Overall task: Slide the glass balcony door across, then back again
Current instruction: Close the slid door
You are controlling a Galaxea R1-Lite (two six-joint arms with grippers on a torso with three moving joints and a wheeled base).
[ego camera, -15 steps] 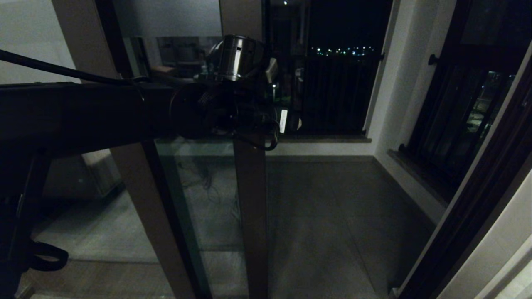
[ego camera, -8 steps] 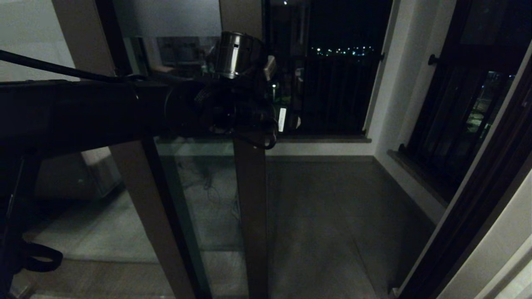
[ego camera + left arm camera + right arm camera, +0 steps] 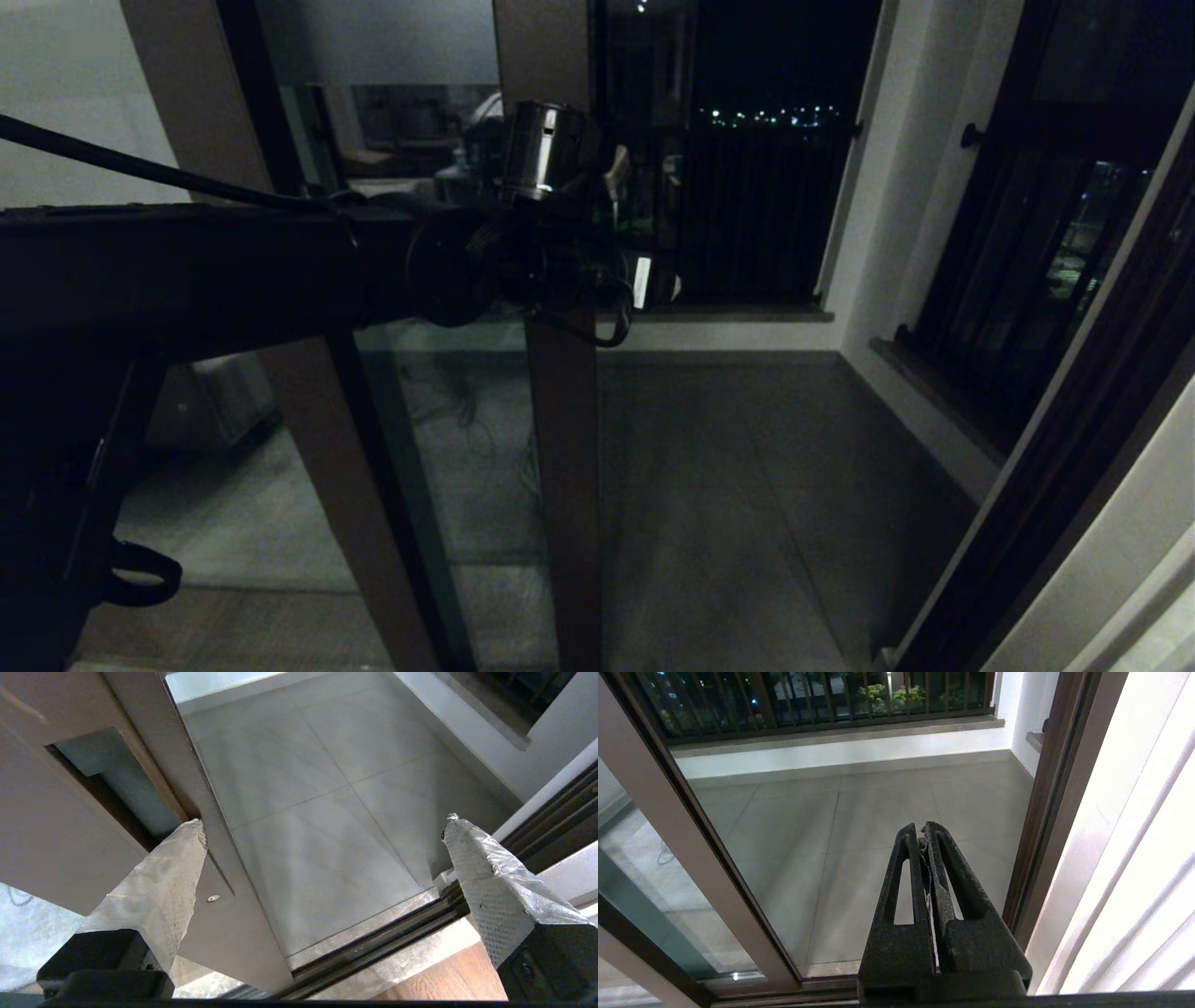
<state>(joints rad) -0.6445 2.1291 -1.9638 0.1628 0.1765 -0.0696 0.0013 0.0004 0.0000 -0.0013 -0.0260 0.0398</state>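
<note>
The glass balcony door (image 3: 448, 439) stands partly across the opening, its brown stile (image 3: 560, 448) upright at the middle of the head view. My left arm reaches across from the left to that stile. The left gripper (image 3: 322, 826) is open wide with nothing between its fingers. One padded fingertip (image 3: 187, 844) lies against the stile right at the recessed handle slot (image 3: 107, 779); the other (image 3: 467, 849) hangs free over the doorway. My right gripper (image 3: 924, 828) is shut and empty, pointing level out through the doorway, apart from the door stile (image 3: 668, 821).
The tiled balcony floor (image 3: 747, 485) lies beyond the dark floor track (image 3: 373, 947). A railing (image 3: 756, 215) closes the far side, with a barred side window (image 3: 1027, 261) to the right. The dark door jamb (image 3: 1050, 788) stands right of the opening.
My left arm has shifted a little to the right and lower against the stile. The door itself has not visibly moved, and the gripper stays open.
</note>
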